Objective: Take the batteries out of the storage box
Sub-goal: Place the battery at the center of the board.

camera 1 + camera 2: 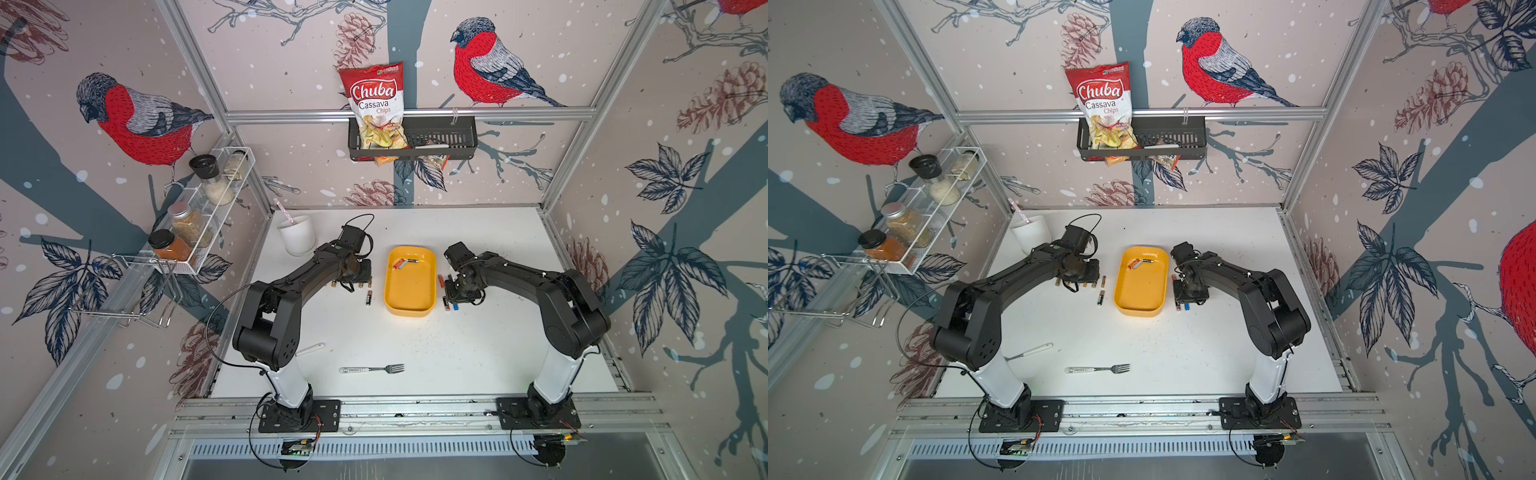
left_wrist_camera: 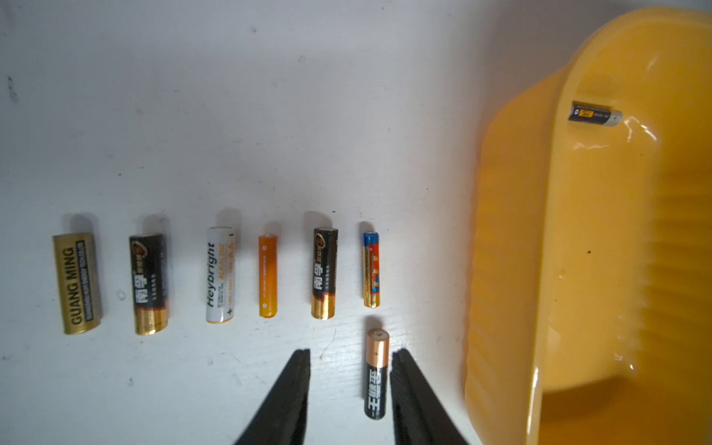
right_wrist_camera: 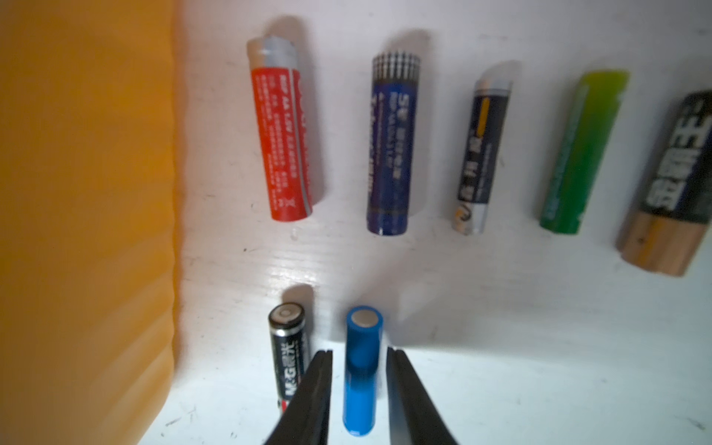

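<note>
The yellow storage box (image 1: 409, 311) (image 1: 1138, 311) sits mid-table with three batteries (image 1: 405, 262) (image 1: 1140, 262) lying at its far end. Left of the box, several batteries (image 2: 266, 275) lie in a row. My left gripper (image 2: 352, 358) is part open above the table. A copper-and-black battery (image 2: 376, 373) (image 1: 368, 298) lies on the table below it. Right of the box lies another row of batteries (image 3: 389, 146). My right gripper (image 3: 359, 352) is open around a blue battery (image 3: 360, 370) (image 1: 455, 306) resting on the table, with a gap on each side.
A black battery (image 3: 289, 346) lies right beside the blue one, next to the box wall (image 3: 77, 192). A fork (image 1: 372, 369) and a white-handled utensil (image 1: 309, 350) lie nearer the front. A white cup (image 1: 297, 235) stands at the back left. Racks hang on the walls.
</note>
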`<action>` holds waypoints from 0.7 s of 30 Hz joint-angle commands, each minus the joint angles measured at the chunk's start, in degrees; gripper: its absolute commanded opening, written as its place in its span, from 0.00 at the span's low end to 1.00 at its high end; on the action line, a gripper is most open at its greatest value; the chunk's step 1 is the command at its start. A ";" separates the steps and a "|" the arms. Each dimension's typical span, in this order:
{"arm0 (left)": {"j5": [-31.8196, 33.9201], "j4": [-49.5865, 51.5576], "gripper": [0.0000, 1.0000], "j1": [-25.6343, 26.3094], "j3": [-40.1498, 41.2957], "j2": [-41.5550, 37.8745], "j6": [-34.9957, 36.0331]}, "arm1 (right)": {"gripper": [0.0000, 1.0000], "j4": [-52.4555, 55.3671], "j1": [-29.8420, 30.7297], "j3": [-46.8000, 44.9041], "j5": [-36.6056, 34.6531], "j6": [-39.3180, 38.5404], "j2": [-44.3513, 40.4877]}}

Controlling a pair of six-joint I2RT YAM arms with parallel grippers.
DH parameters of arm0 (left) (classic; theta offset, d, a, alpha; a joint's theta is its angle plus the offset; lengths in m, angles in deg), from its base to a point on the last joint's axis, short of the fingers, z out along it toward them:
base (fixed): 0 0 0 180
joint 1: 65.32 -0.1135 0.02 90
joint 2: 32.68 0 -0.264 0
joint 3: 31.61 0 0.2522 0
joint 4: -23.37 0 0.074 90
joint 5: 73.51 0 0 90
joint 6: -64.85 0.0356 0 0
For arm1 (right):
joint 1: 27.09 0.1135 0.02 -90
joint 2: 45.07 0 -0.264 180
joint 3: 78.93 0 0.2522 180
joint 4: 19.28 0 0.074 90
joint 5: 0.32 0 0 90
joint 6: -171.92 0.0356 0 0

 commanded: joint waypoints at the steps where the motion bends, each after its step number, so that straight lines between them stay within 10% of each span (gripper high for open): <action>1: 0.26 1.66 0.40 -0.19 -1.06 -0.40 0.81 | 0.31 1.70 0.06 0.99 -0.99 0.24 -0.79; 21: 2.36 11.81 0.40 8.74 -27.83 12.28 2.76 | 0.32 6.85 -3.39 12.80 -2.83 -2.48 -0.79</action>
